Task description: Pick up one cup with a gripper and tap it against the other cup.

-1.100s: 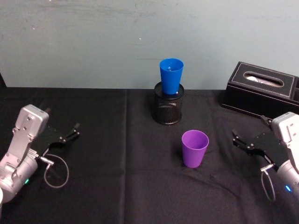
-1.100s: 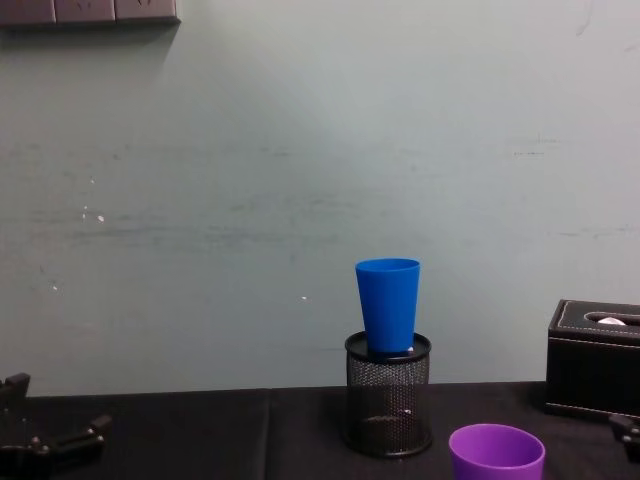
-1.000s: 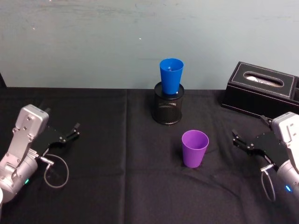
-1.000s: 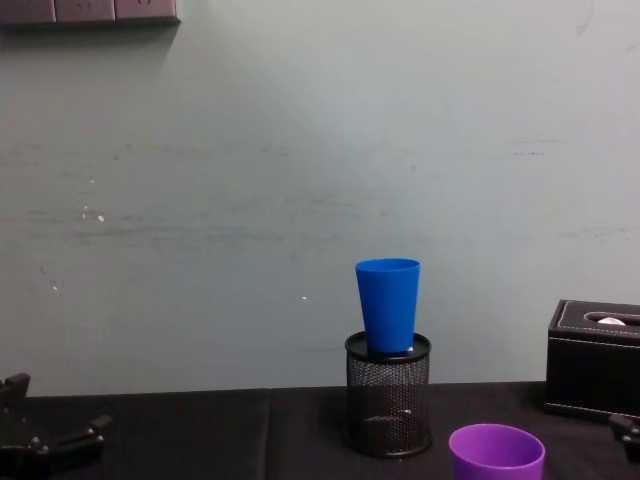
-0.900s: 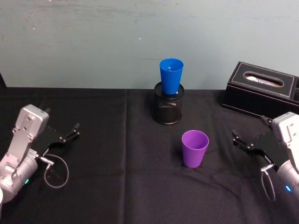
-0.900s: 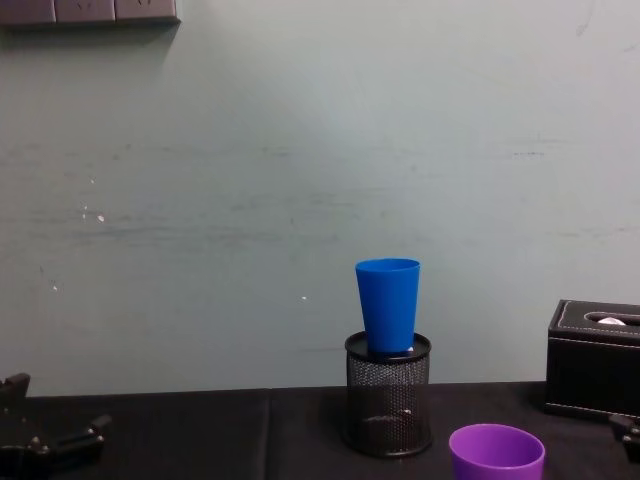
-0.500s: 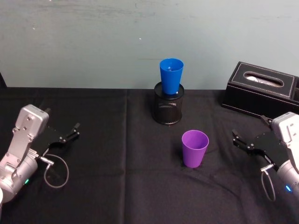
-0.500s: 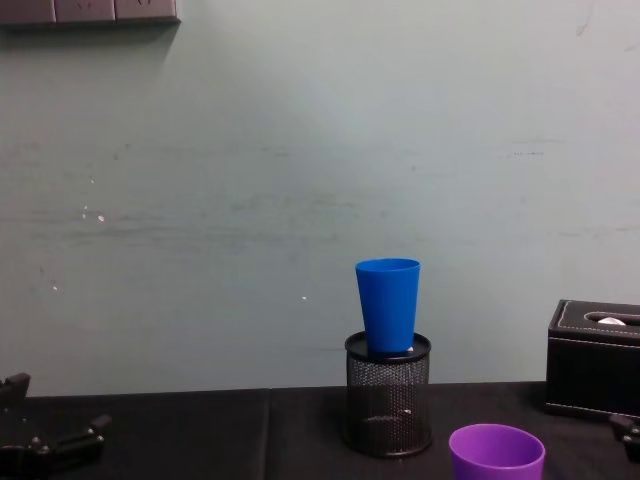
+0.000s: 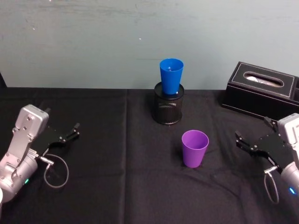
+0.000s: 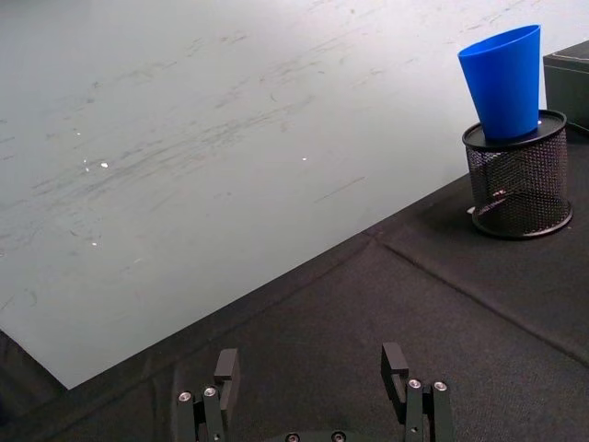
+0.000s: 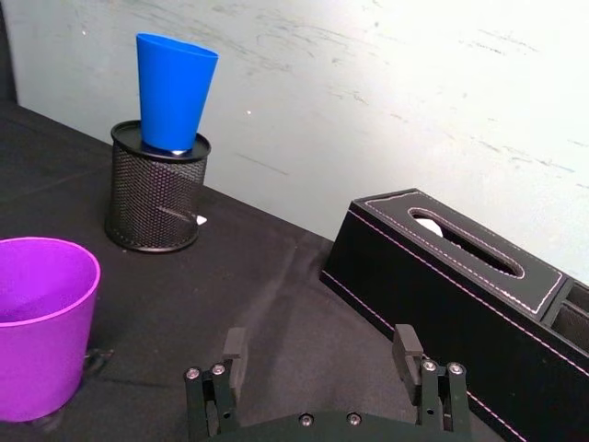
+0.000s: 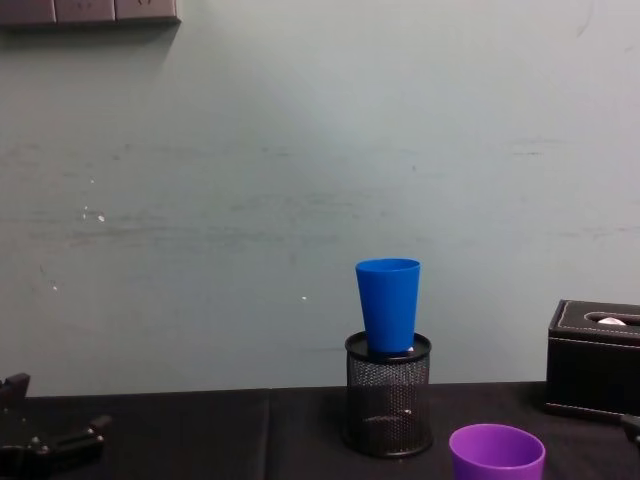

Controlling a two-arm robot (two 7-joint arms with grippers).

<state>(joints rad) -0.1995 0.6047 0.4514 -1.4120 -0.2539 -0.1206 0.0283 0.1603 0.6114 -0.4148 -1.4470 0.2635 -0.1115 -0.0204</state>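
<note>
The purple cup (image 9: 195,148) (image 11: 41,322) (image 12: 497,455) stands upright on the black tablecloth, right of centre. Behind it, the blue cup (image 9: 171,76) (image 10: 504,81) (image 11: 173,92) (image 12: 388,305) sits upright on the flat top of an upturned black mesh pen holder (image 9: 168,109) (image 12: 389,400). My right gripper (image 9: 252,128) (image 11: 320,345) hovers low at the right edge, open and empty, a hand's width right of the purple cup. My left gripper (image 9: 62,120) (image 10: 311,364) rests at the far left, open and empty, well away from both cups.
A black leather tissue box (image 9: 261,88) (image 11: 451,267) (image 12: 595,360) stands at the back right, close behind my right gripper. A grey cable loop (image 9: 56,172) hangs by the left wrist. A pale wall closes the table's far side.
My right gripper has drawn back slightly toward the right edge. The cups and my left arm have not moved.
</note>
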